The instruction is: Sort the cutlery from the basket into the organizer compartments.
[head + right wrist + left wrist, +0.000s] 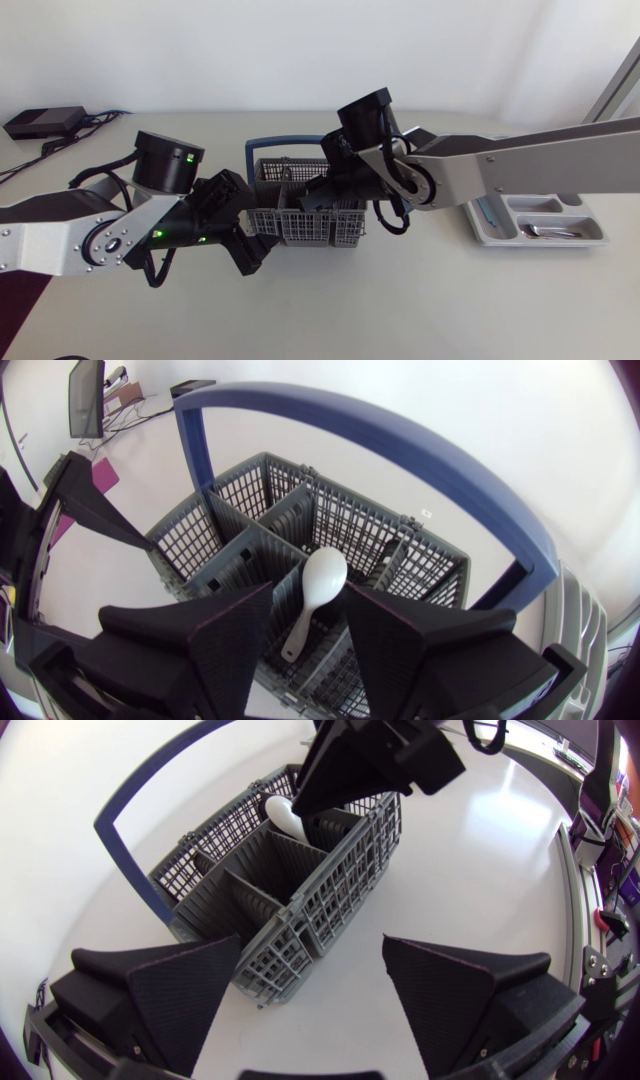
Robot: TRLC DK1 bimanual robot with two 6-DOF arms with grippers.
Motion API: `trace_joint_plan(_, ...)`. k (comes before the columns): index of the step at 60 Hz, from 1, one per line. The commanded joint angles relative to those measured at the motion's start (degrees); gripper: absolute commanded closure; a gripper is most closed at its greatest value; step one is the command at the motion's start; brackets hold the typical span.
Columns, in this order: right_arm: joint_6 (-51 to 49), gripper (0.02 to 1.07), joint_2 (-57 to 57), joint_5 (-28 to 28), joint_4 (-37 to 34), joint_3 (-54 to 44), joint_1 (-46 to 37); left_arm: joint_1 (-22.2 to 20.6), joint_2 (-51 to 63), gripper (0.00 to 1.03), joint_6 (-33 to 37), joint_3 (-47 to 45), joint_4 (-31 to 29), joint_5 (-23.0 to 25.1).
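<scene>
The right gripper point(308, 612) is hovering over the basket point(305, 210), fingers apart above 1 white spoon point(318, 585) lying inside. The left gripper point(310, 948) is hanging beside the basket, fingers wide apart. Some cutlery point(548, 232) is already lying in the organizer point(500, 228); the spoon is not yet sorted.

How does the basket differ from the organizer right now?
The basket is deep grey mesh with a blue handle; the organizer is a shallow pale solid tray. The basket holds a white spoon; the organizer holds metal cutlery. Both are split into compartments.
</scene>
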Motion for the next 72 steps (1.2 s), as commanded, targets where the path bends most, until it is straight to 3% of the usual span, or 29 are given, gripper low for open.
trace_joint_plan(1,2.0,0.53,2.0,0.8,1.4,2.0,0.5,0.5,-0.6,0.06,0.2,-1.5,0.5,0.6)
trace_joint_plan(32,1.5,0.53,7.4,1.0,4.8,3.6,-1.4,2.0,-0.5,0.06,0.8,-2.7,1.7,1.8)
trace_joint_plan(58,1.1,0.54,7.3,-5.0,5.1,2.9,-0.5,2.0,-0.6,0.06,0.7,-2.6,1.7,2.2)
trace_joint_plan(72,0.4,0.54,6.6,-5.5,5.1,2.3,0.4,2.0,-0.6,0.06,0.7,-2.4,1.7,2.2)
